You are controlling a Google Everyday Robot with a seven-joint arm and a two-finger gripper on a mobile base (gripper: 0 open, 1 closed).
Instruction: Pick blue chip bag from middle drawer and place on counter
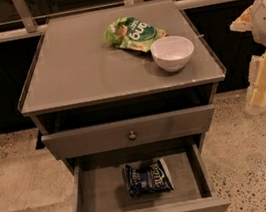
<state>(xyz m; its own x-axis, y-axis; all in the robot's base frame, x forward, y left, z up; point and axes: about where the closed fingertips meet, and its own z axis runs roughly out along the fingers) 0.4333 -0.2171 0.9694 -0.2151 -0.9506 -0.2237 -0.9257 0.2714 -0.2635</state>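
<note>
The gripper point(264, 87) hangs at the right edge of the view, beside the cabinet and higher than its tabletop, well apart from everything it has to handle. It holds nothing, as far as can be seen; it is open, though only part of it shows.

The blue bag point(147, 178) lies flat on the floor of the open drawer point(99, 194), about the middle and a little toward the back, clear of both side walls. The drawer above point(132, 135) is closed and slightly overhangs the back of the open one. On the tabletop point(80, 66) a green bag point(133, 33) and a white bowl point(172, 52) sit just beside each other at the right rear; the left and front are bare.

The step in hand looks like the approach: nothing is grasped yet. Next, the gripper probably needs to swing left and down into the drawer, staying forward of the closed drawer front, and close on the crinkled foil. The bag should then go on the bare left side.
</note>
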